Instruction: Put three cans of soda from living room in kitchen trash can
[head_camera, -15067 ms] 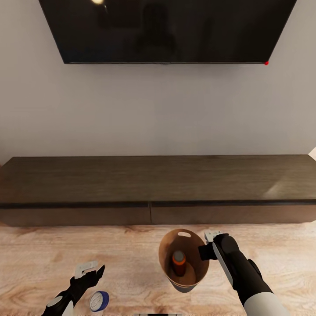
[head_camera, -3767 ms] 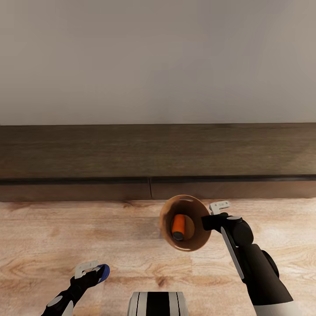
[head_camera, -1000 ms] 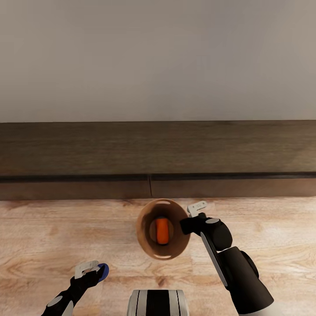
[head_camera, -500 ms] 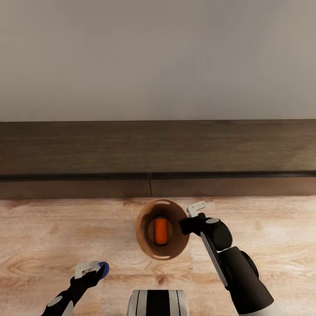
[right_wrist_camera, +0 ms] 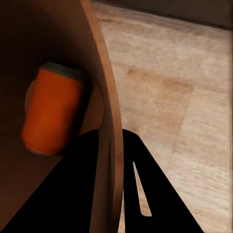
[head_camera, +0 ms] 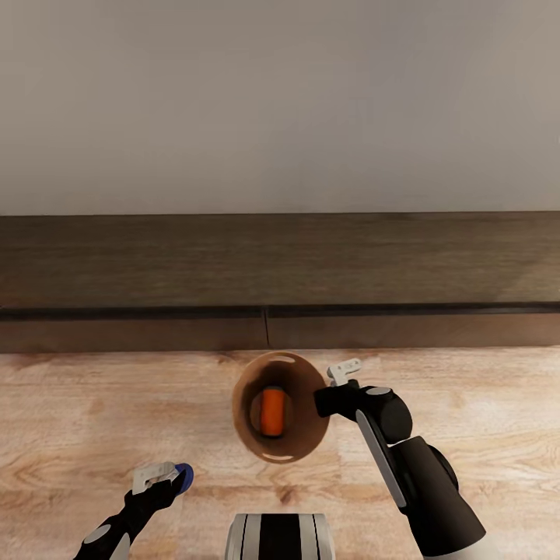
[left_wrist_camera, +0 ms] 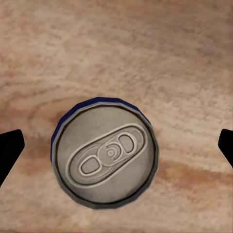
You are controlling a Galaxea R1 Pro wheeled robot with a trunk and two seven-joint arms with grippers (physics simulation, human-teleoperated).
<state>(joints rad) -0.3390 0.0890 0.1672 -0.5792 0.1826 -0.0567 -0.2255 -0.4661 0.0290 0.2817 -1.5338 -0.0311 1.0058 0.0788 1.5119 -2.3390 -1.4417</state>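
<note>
My right gripper (head_camera: 325, 398) pinches the rim of the tash can (head_camera: 243, 420), one finger inside the wall and one outside, holding it above the wood floor (head_camera: 467, 389) near the dark cabinet (head_camera: 155, 272). An orange can (head_camera: 271, 411) lies on its side inside. My left gripper (head_camera: 167, 482) is spread over the upright blue can (left_wrist_camera: 106, 153) standing on the floor, fingers clear of it on both sides

Bin (head_camera: 246, 424) brown inside; can (head_camera: 271, 411) orange; second can (left_wrist_camera: 106, 153) blue-sided, grey-topped; floor (head_camera: 78, 420) light wood-grain; cabinet (head_camera: 155, 264) dark brown.
</note>
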